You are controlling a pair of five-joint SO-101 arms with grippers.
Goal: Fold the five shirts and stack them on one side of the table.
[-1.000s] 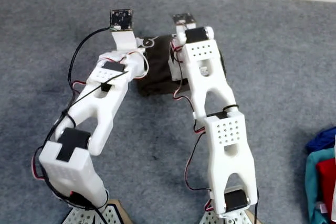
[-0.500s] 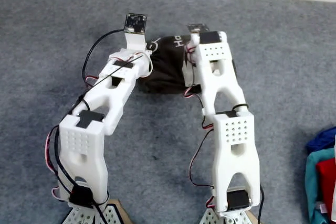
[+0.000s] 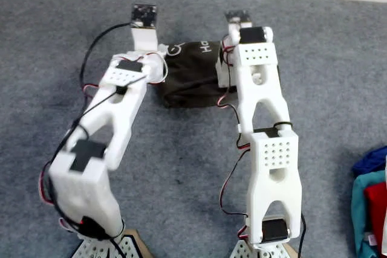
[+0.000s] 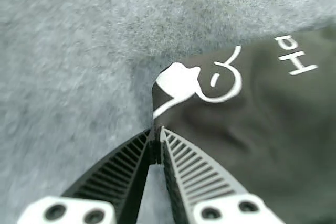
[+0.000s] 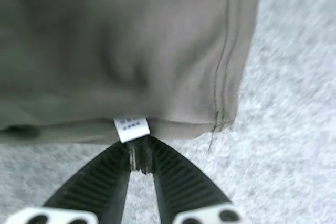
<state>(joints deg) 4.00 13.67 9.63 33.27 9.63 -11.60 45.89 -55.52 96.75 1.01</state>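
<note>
While left gripper (image 4: 156,142) is pinching corner of dark shirt (image 3: 190,80) by white print (image 4: 220,77), right gripper (image 5: 139,158) is pinching hem beside small white tag (image 5: 131,128), text unreadable. Shirt lying near table (image 3: 181,167) far edge, arms covering both its ends. Coloured shirts (image 3: 370,209) at right edge, cut off.

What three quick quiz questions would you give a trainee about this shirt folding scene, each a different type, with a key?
1. True or false: the left gripper is shut on an edge of the dark shirt.
2. Multiple choice: what sits at the tips of the right gripper? A, a white label; B, a button; C, a zipper.
3. Fill in: the waiting shirts lie off to the ___ arm's side of the table.
Key: 1 true; 2 A; 3 right.
</note>
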